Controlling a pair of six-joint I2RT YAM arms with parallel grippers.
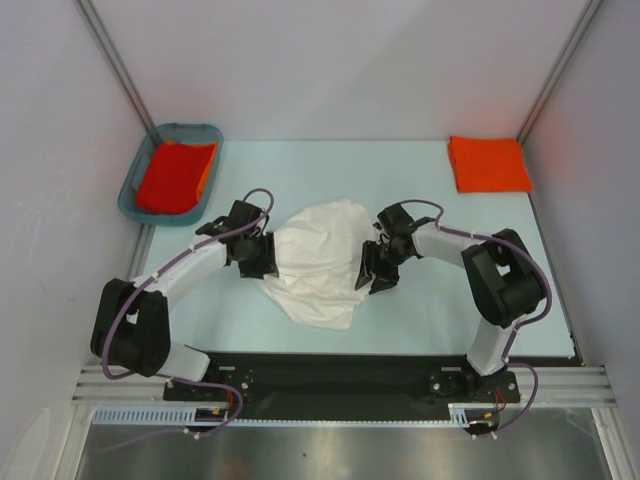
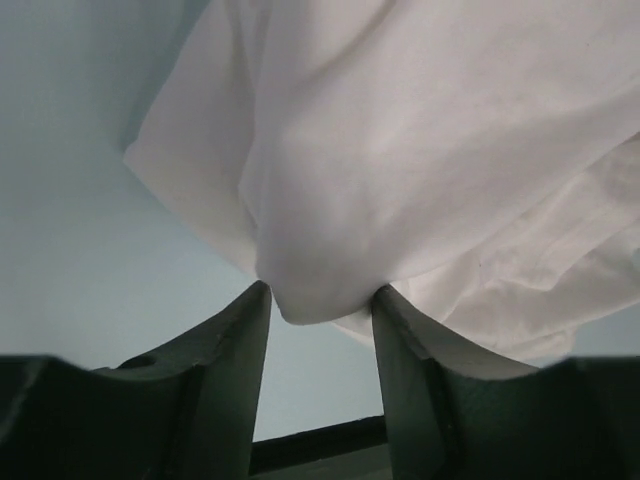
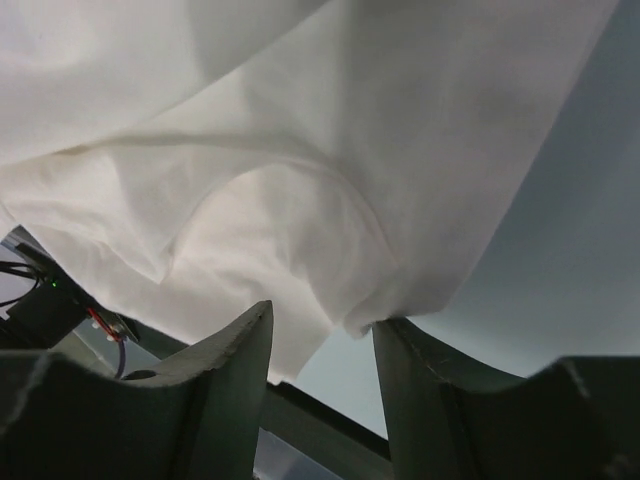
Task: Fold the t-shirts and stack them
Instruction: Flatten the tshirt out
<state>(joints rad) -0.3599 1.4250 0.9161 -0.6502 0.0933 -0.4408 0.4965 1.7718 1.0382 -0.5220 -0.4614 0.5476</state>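
A white t-shirt (image 1: 318, 262) lies crumpled in a heap on the pale blue table, between my two arms. My left gripper (image 1: 262, 255) is at its left edge. In the left wrist view the left gripper (image 2: 322, 295) has its jaws apart, and a rounded fold of the white t-shirt (image 2: 420, 150) bulges between the tips. My right gripper (image 1: 375, 270) is at the shirt's right edge. In the right wrist view the right gripper (image 3: 320, 315) is open, with a hanging edge of the white t-shirt (image 3: 300, 120) at its tips. No print shows.
A folded orange-red t-shirt (image 1: 490, 163) lies at the back right corner of the table. A teal basket (image 1: 190, 128) at the back left holds another orange-red t-shirt (image 1: 175, 175). White walls close in the sides and back.
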